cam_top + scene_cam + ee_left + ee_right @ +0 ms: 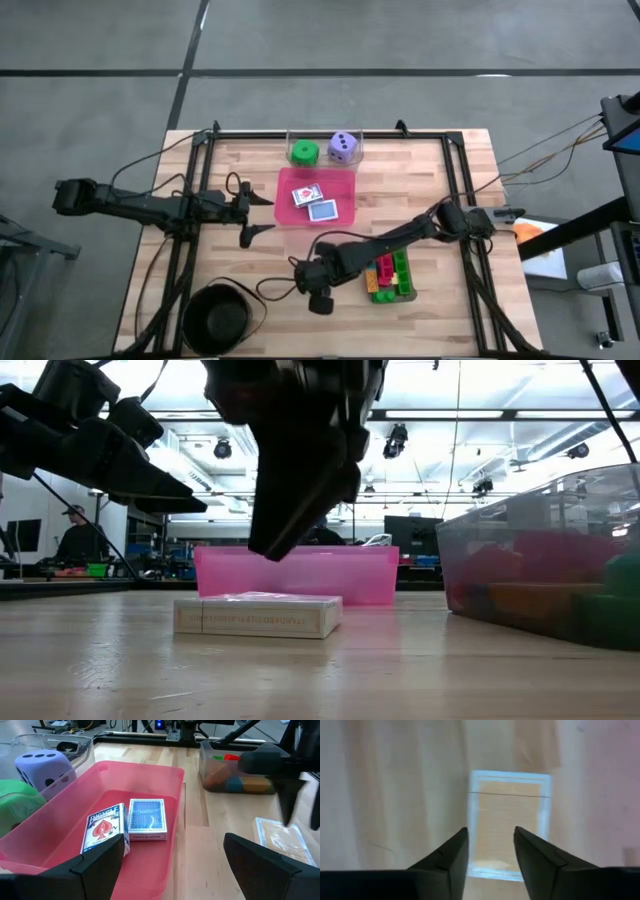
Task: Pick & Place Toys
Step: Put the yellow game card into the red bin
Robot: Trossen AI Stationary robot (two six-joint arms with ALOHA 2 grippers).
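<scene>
The right gripper (490, 847) hangs directly over a pale tan card deck (509, 822) lying flat on the bare table (440, 190), its fingers parted by a narrow gap and holding nothing; in the low view the deck (258, 614) sits alone on the wood, just in front of the pink tray (300, 575). The deck reads as a light, stiff, boxed item with smooth faces, likely slippery, so I judge the sound hold to be across its two long edges (the present gap looks narrower than the box, so the fingers would need to widen first). It lies low on the wood, which leaves little side face for the pads to catch. Open table surrounds it on the near side; the pink tray stands beyond it and the grey tray of bricks (392, 275) is near on the right arm's side, which limits a sideways swing there. Two blue card decks (125, 822) already rest in the pink tray, with room left beside them. The left gripper (255, 215) waits wide open and empty, just beside the pink tray's rim. The green die (304, 152) and purple die (344, 147) sit in the clear tray (290, 135) beyond.
</scene>
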